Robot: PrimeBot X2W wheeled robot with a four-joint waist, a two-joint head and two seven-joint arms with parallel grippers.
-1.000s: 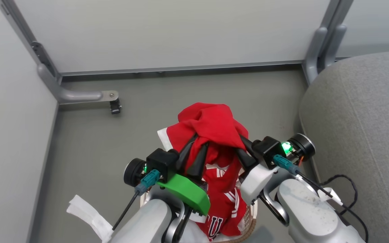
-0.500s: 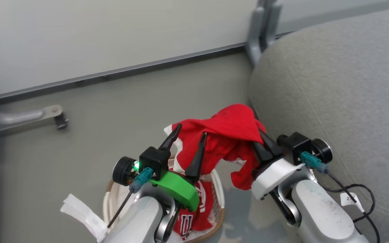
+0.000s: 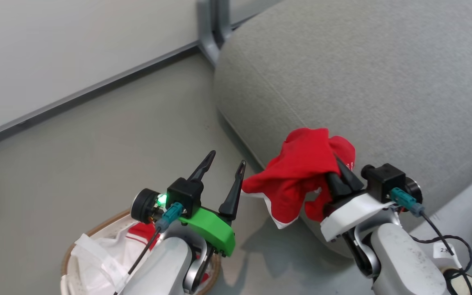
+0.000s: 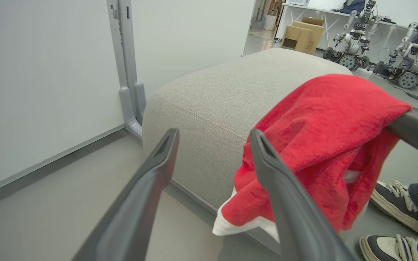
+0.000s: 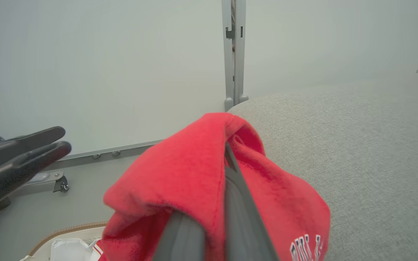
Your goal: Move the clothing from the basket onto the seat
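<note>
Right gripper (image 3: 339,169) first: its two dark fingers are pressed together, pinching a bunched red garment (image 3: 297,176) that drapes right over the fingertips. White lettering shows on a fold in the right wrist view. The cloth hangs down and away to the robot's left, with its white-trimmed hem lowest and trailing towards the other arm.

Over to the left gripper (image 3: 227,159): fingers spread wide with nothing between them, and one tip just beside the hanging cloth. Whether it brushes the fabric, I cannot tell.

Now the key relation. The grey seat (image 3: 363,73) lies ahead and to the right of the pinching fingers, and the bundle sits at its rounded near edge, not yet over the flat top. The right arm is clearly the nearer one, so I judge the carry goes up and forward over that edge, then the fingers let go.

Behind, down by the left forearm, the basket (image 5: 67,229) sits on the floor with its white liner (image 3: 92,254) and more red striped clothing (image 3: 139,233) inside. So there is at least one more piece to fetch.
</note>
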